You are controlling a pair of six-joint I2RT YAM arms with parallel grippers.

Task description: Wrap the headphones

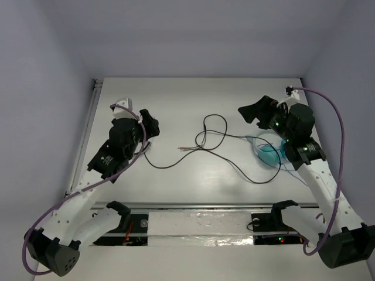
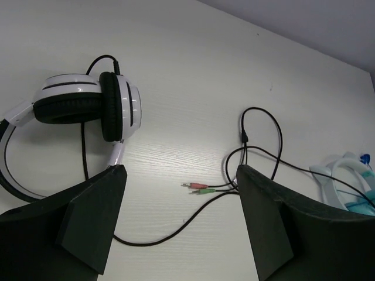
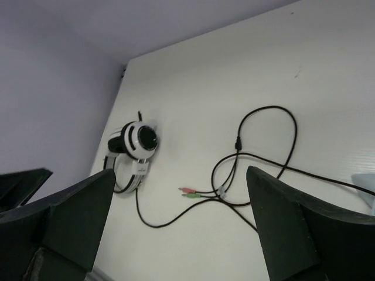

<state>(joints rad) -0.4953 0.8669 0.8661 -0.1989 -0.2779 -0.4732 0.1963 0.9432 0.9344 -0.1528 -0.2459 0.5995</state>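
Note:
The black-and-white headphones (image 2: pixel 88 105) lie flat on the table, earcups folded together; they also show in the right wrist view (image 3: pixel 132 146). In the top view my left arm hides most of them. Their thin black cable (image 1: pixel 212 130) lies loose in loops across the table's middle, ending in pink and green plugs (image 2: pixel 199 187). My left gripper (image 1: pixel 151 130) is open and empty, hovering just right of the headphones, its jaws wide apart above the cable (image 2: pixel 181 216). My right gripper (image 1: pixel 253 114) is open and empty at the far right, above the table (image 3: pixel 179 222).
Teal headphones (image 1: pixel 269 153) lie at the right under my right arm, also at the left wrist view's edge (image 2: pixel 345 187). A black cable (image 1: pixel 252 180) curves toward them. The table's left rail (image 1: pixel 88 129) and back wall bound the space.

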